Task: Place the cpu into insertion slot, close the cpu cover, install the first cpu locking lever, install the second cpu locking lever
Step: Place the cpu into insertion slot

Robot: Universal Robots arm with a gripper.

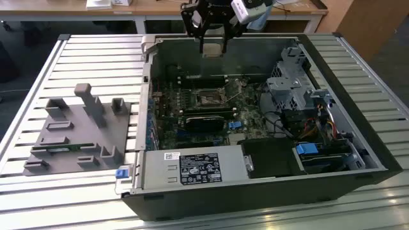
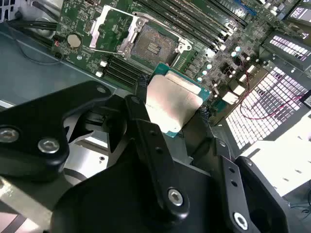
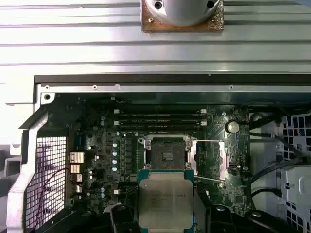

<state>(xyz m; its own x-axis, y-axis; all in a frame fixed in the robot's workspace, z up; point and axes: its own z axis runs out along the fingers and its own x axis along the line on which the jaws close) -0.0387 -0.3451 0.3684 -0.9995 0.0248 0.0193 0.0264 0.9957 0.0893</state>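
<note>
Clamped in my end effector, the cpu hangs clear of the uncovered slot; placing, I judge, needs square alignment.

On my feed the cpu is dull silver-grey with a teal-green rim, the circuit board deep green, the insertion slot silver-framed, dark inside.

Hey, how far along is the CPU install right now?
Pickup looks done: the hand holds the cpu above the open case. The insertion slot sits empty and the cpu cover is flipped open beside it, so seating, closing and both latching steps remain.
</note>
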